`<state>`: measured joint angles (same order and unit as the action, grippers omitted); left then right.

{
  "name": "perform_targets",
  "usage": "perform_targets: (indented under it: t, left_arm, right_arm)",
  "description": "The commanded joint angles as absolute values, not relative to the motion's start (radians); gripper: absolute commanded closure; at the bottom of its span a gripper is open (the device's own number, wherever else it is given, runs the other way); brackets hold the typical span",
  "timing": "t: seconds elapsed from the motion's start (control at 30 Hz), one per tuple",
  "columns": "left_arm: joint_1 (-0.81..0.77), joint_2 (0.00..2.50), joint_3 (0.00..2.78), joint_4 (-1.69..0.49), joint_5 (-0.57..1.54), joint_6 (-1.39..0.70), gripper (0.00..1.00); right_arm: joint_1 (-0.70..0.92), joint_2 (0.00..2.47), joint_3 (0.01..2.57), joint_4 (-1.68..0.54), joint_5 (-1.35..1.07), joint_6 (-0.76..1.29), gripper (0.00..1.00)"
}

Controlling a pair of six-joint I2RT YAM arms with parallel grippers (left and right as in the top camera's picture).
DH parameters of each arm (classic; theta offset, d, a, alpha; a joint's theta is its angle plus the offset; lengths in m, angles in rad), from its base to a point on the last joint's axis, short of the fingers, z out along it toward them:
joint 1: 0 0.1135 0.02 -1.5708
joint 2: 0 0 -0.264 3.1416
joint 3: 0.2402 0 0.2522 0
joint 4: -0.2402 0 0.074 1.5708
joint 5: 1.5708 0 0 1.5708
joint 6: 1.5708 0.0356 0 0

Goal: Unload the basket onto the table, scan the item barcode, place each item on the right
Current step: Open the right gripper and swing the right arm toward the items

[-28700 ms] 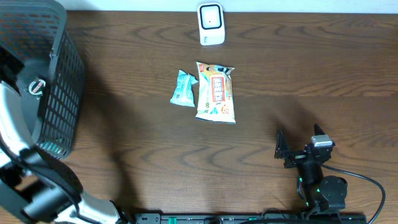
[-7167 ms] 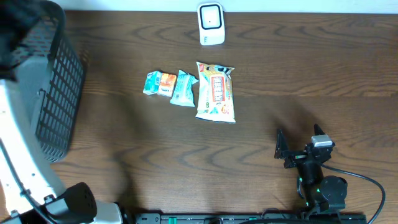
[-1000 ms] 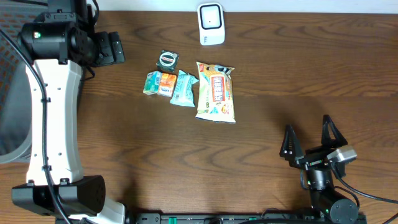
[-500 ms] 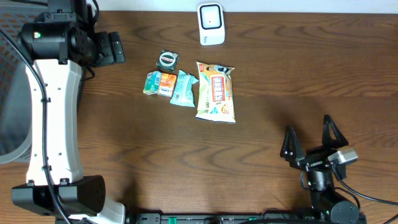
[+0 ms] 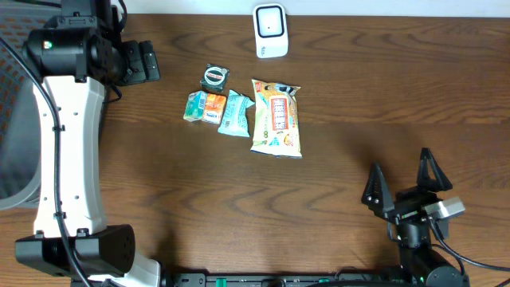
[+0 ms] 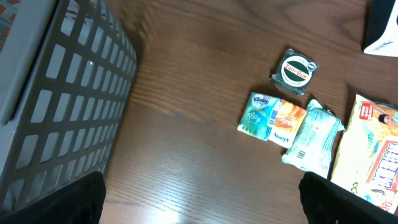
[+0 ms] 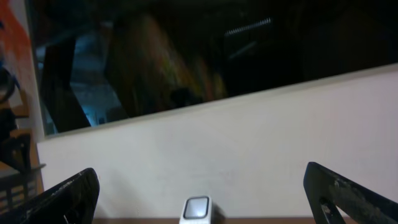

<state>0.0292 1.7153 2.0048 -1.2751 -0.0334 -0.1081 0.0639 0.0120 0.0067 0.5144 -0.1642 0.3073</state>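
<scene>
Left gripper (image 5: 137, 62): fingers spread as wide as they go, nothing between them. It hangs off the left end of the row, apart from every item. Right gripper (image 5: 401, 171): likewise wide and empty, at the near edge of the table (image 5: 343, 96), well apart from the goods. We note four candidates clustered mid-table below the white scanner (image 5: 270, 30): a round tin (image 5: 213, 76), a tissue pack (image 5: 204, 107), a teal packet (image 5: 235, 113) touching it, and a large snack bag (image 5: 276, 117) just beside that. The basket (image 6: 56, 93) stands off to the left. We judge all four light. The snack bag looks like soft, crinkly film, likely slippery and apt to sag, so we would pinch a short end seal rather than the puffed middle. The tissue pack and teal packet look squashy and want a gentle hold across the narrow width. The tin seems stiff and can be gripped across its diameter. Barcode positions we cannot tell, though a pale label shows on the teal packet in the left wrist view. Any hold should leave that face clear.
</scene>
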Motion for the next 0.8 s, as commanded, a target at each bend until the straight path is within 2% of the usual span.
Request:
perform_targets:
  t: [0.0, 0.43, 0.77]
  left_arm:
    - [0.035, 1.719, 2.0, -1.275, -0.049, -0.117, 0.02]
    - [0.034, 1.719, 2.0, -1.275, -0.049, -0.117, 0.02]
    - [0.035, 1.719, 2.0, -1.275, -0.049, -0.117, 0.02]
  right_arm:
    - [0.058, 0.007, 0.007, 0.547, -0.168, 0.298, 0.01]
    - [0.058, 0.032, 0.088, 0.572, -0.168, 0.115, 0.01]
    - [0.058, 0.286, 0.285, 0.44, -0.262, -0.068, 0.01]
